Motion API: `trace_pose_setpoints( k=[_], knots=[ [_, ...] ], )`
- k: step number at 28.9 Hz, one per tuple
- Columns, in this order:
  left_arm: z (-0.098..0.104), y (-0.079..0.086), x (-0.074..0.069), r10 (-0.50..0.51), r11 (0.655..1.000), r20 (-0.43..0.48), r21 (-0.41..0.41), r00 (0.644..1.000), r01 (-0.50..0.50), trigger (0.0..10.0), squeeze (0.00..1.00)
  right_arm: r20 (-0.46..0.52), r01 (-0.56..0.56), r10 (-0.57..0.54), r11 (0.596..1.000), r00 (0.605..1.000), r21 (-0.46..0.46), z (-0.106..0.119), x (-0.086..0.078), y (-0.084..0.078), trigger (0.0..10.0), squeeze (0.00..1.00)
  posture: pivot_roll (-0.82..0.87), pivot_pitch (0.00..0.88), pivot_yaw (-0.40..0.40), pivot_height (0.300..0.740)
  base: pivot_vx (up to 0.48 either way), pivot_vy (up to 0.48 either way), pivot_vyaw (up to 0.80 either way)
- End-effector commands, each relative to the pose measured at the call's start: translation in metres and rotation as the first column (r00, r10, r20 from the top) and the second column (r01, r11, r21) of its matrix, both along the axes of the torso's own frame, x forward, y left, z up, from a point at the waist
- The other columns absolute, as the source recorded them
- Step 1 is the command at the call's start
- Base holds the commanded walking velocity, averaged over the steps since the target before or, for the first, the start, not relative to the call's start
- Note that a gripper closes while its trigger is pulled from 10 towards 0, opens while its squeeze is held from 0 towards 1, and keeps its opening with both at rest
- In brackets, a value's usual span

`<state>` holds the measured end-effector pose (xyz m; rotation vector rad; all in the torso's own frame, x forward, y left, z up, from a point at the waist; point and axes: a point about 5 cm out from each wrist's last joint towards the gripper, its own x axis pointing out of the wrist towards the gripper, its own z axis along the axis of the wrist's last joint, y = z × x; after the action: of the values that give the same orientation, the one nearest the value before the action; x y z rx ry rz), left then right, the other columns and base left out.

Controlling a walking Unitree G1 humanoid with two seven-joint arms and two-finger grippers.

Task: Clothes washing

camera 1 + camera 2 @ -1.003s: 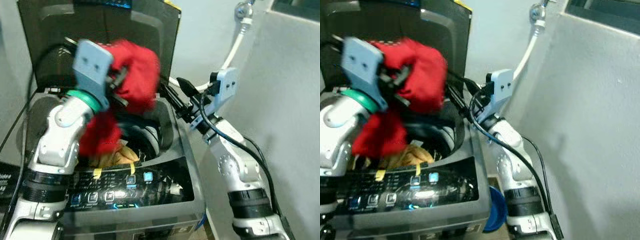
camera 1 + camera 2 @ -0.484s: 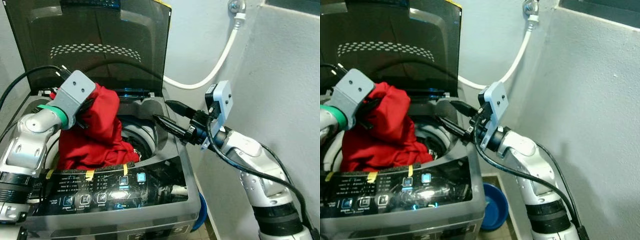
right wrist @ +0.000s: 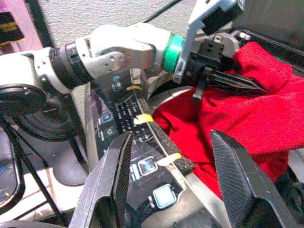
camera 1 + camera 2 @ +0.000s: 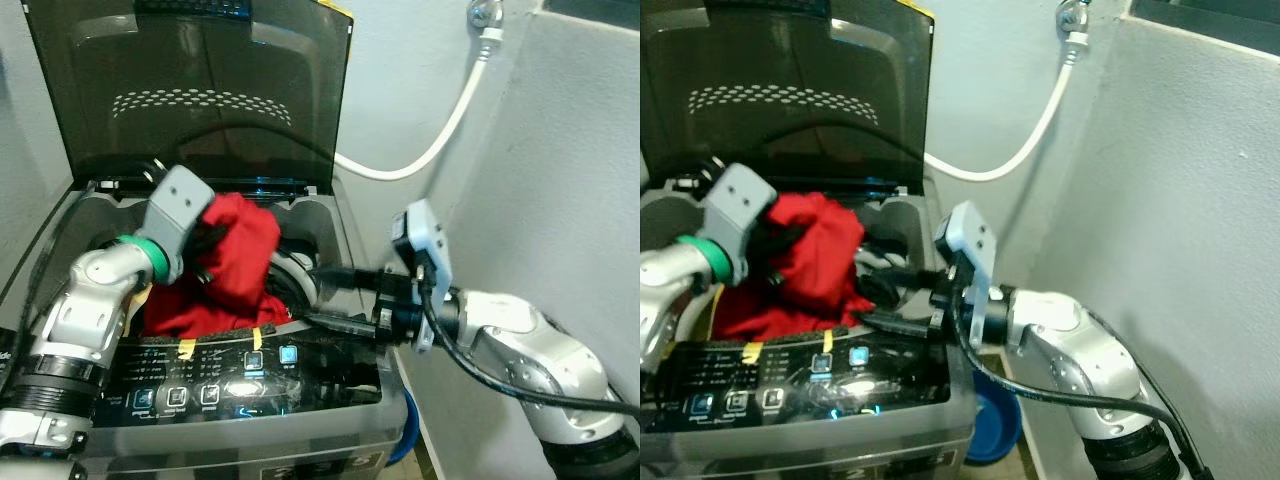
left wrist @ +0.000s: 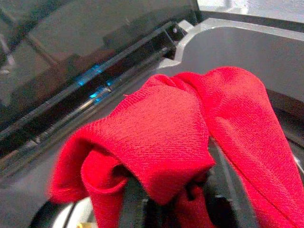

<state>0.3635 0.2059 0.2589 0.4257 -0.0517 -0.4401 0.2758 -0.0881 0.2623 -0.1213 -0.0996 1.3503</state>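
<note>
A top-loading washing machine (image 4: pixel 300 420) is standing with its dark lid (image 4: pixel 200 90) raised upright at 12 o'clock. The left gripper (image 4: pixel 215 250) is reaching over the tub opening, its fingers pinching a bunched fold of a red garment (image 4: pixel 235 270); in the left wrist view the red cloth (image 5: pixel 190 137) is draping over and hiding those fingers. The bulk of the garment is hanging down into the tub, across the tub's centre, with its lower edge lying against the front rim just behind the control panel (image 4: pixel 230 380). Strips of yellow tape (image 4: pixel 255 338) are crossing that rim onto the panel. The right gripper (image 4: pixel 325 295) is coming in from 3 o'clock, its two long fingers spread wide, one over the tub's right rim and one lower along the panel edge, near the garment but gripping nothing. A white hose (image 4: pixel 440 125) is running up the wall at 1 o'clock to a tap (image 4: pixel 485 15). A blue basin (image 4: pixel 995 425) is sitting on the floor at 5 o'clock beside the machine.
</note>
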Motion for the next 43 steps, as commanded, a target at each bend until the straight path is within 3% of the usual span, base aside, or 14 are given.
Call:
trace_pose_setpoints(
  k=[1,10,11,17,20,24,28,34,35,37,38,39,40,43],
  knots=[
    [0.0,0.002,-0.001,-0.003,1.0,-0.014,-0.005,1.0,0.003,10.0,1.0,0.001,-0.024,0.024,1.0,1.0,-0.006,0.001,-0.004,0.001,10.0,0.0,0.03,0.017,0.0,0.74,0.0,0.0,0.0],
    [0.001,0.009,-0.006,0.002,1.0,-0.03,0.009,1.0,-0.002,10.0,1.0,-0.016,-0.014,0.014,1.0,1.0,-0.009,0.001,-0.003,0.001,10.0,0.0,0.04,0.025,0.003,0.74,0.0,0.0,0.0],
    [0.004,0.008,-0.007,-0.015,1.0,-0.028,-0.002,1.0,0.014,10.0,0.0,-0.016,-0.005,0.005,1.0,1.0,-0.009,0.002,-0.002,0.001,10.0,0.0,0.05,0.03,0.005,0.74,0.0,0.0,0.0],
    [0.027,0.015,-0.008,0.013,1.0,0.078,-0.002,0.997,-0.013,10.0,0.0,0.003,0.047,-0.047,0.999,0.999,0.018,0.006,0.004,0.002,10.0,0.0,0.06,0.04,0.022,0.74,0.0,0.0,0.0],
    [0.064,0.032,-0.007,0.168,0.983,0.279,-0.123,0.945,-0.139,10.0,0.0,0.03,0.132,-0.134,0.989,0.99,0.061,0.011,0.013,0.001,10.0,0.0,0.07,0.045,0.03,0.74,0.0,0.0,0.0],
    [0.087,0.034,-0.013,0.179,0.967,0.387,-0.237,0.905,-0.091,10.0,0.0,0.039,0.182,-0.186,0.979,0.982,0.089,0.014,0.019,0.001,10.0,0.0,0.08,0.048,0.041,0.74,0.0,0.0,0.0],
    [0.096,0.035,-0.014,0.227,0.944,0.433,-0.318,0.872,-0.089,10.0,0.0,0.039,0.205,-0.21,0.973,0.977,0.105,0.015,0.021,0.001,10.0,0.0,0.07,0.051,0.046,0.74,0.0,0.0,0.0],
    [0.078,0.032,0.006,0.276,0.942,0.338,-0.282,0.9,-0.183,10.0,0.0,0.034,0.211,-0.215,0.972,0.976,0.107,0.014,0.02,0.002,10.0,0.0,0.06,0.057,0.038,0.74,0.0,0.0,0.0],
    [0.068,0.027,0.013,0.256,0.946,0.289,-0.271,0.922,-0.177,10.0,0.28,0.035,0.207,-0.211,0.973,0.977,0.098,0.014,0.019,0.002,10.0,0.0,0.06,0.061,0.036,0.74,0.0,0.0,0.0],
    [0.068,0.027,0.013,0.256,0.946,0.289,-0.271,0.922,-0.177,10.0,0.28,0.035,0.207,-0.211,0.973,0.977,0.098,0.014,0.019,0.002,10.0,0.0,0.06,0.061,0.036,0.74,0.0,0.0,0.0],
    [0.057,0.019,0.018,0.196,0.959,0.227,-0.249,0.954,-0.138,10.0,1.0,0.037,0.207,-0.211,0.974,0.977,0.09,0.013,0.019,0.001,10.0,0.0,0.06,0.064,0.035,0.74,0.0,0.0,0.0],
    [0.057,0.019,0.018,0.196,0.959,0.227,-0.249,0.954,-0.138,10.0,1.0,0.037,0.207,-0.211,0.974,0.977,0.09,0.013,0.019,0.001,10.0,0.0,0.06,0.064,0.035,0.74,0.0,0.0,0.0],
    [0.043,0.0,0.018,0.009,0.988,0.167,-0.151,0.986,0.017,10.0,1.0,0.042,0.212,-0.216,0.973,0.975,0.086,0.014,0.019,0.0,10.0,0.0,0.05,0.076,0.041,0.74,0.0,0.0,0.0],
    [0.039,-0.006,0.016,-0.066,0.989,0.127,-0.12,0.99,0.081,10.0,1.0,0.043,0.215,-0.22,0.973,0.975,0.087,0.015,0.02,0.0,10.0,0.0,0.05,0.078,0.044,0.74,0.0,0.0,0.0]
  ],
)
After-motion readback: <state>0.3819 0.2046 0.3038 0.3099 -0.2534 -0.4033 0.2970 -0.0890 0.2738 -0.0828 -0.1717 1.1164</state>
